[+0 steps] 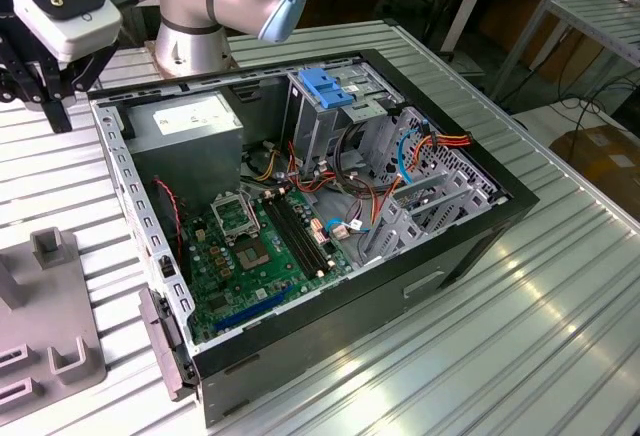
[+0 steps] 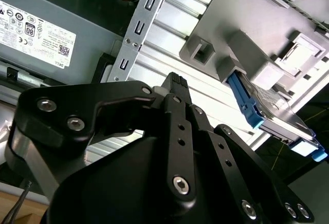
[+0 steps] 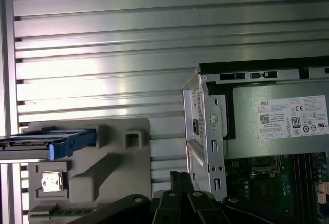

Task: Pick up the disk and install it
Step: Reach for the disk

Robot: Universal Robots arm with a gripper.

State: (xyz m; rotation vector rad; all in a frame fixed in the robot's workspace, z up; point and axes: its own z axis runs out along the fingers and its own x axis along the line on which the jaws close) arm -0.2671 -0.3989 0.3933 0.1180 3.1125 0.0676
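Picking is not yet begun. The disk (image 3: 49, 141) sits in the grey fixture (image 3: 115, 172), and the gripper (image 2: 174, 86) hovers apart from that fixture, closed and empty. I judge a grasp needs the jaws opened first.

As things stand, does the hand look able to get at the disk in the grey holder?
Probably yes. The disk stands on edge in the grey holder on the table, outside the computer case. Nothing shows between it and the hand, which hangs above the table beside the case.
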